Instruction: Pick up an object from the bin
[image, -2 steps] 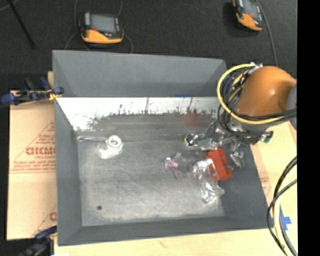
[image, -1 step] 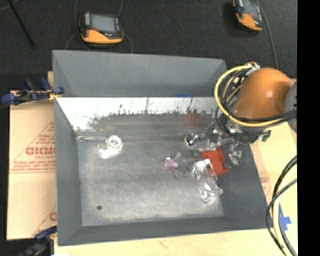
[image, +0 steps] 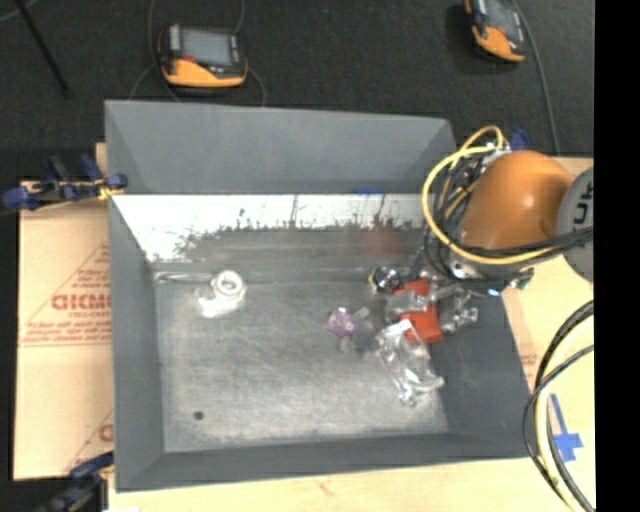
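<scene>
My gripper (image: 425, 295) reaches down into the right part of the bin, under the orange cover, among a small cluster of things. A red block-like thing (image: 422, 326) lies right at the gripper's tip, with a second red bit (image: 414, 290) just above it. A clear crumpled plastic piece (image: 408, 365) lies below the red block. A small purple thing (image: 344, 322) rests on the floor to the left of the gripper. I cannot make out whether anything sits between the fingers.
A white ring-shaped cap thing (image: 224, 291) lies far off at the left of the bin floor. A shiny metal bit (image: 383, 277) sits near the back wall by the gripper. The bin's right wall is close beside the gripper.
</scene>
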